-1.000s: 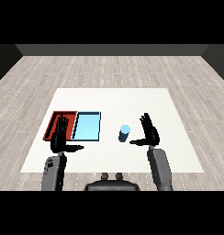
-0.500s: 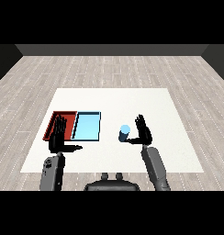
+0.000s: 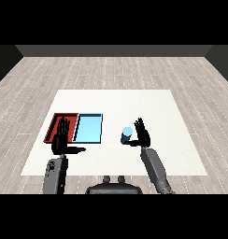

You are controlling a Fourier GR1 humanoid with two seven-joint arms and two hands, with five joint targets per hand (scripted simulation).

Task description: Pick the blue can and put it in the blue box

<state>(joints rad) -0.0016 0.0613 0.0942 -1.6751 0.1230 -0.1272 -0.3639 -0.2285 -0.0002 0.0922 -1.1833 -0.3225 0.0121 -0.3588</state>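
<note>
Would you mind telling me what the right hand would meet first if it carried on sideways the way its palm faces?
Most likely the blue can: the right hand stands open just beside it, palm towards it. Whether they already touch is unclear. Beyond the can lies the blue tray.

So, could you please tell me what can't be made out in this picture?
Head view only:
- Whether the right robot hand touches the blue can: the can overlaps the thumb.
- Part of the red tray: hidden under the left robot hand.
- Any markings on the can: too small.
</note>
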